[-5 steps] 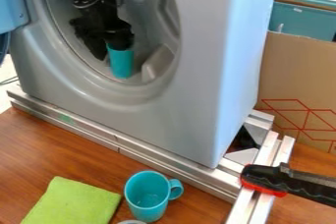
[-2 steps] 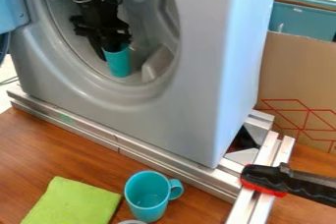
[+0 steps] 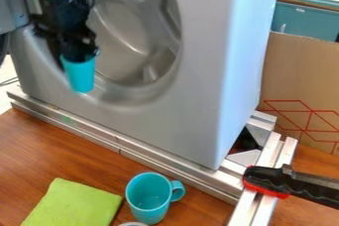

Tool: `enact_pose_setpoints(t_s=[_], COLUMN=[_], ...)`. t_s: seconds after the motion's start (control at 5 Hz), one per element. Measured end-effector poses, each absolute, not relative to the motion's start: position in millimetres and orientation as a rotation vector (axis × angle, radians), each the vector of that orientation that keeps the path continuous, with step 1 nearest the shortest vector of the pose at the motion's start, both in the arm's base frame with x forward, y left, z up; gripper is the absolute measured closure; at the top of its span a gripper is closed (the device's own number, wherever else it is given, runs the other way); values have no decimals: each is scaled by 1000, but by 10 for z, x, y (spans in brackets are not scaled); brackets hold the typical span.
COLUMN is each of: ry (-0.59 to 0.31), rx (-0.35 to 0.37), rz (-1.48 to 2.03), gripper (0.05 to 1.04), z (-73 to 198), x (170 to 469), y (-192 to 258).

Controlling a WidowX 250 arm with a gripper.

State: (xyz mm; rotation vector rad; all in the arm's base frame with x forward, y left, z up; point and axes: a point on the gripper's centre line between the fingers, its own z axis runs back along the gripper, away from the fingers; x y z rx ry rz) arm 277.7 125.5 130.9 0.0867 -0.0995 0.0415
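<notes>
Gripper (image 3: 79,56) clamped on top of teal cup (image 3: 81,76), long axis near upright, base down

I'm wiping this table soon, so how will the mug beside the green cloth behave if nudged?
The mug stands upright and looks about as wide as tall, so a nudge would more likely slide it than tip it. Once over, its round wall could roll until the handle catches.
</notes>
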Motion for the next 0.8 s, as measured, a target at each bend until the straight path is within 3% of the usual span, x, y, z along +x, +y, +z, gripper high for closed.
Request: enact_pose_setpoints(t_s=[0.4,0.6,0.8], ry=[206,303,186], rx=[43,17,60], rz=[126,106,29], gripper=[965,965,965], z=[1063,809,648], x=[1803,1367,1115], y=[1378,1433,1544])
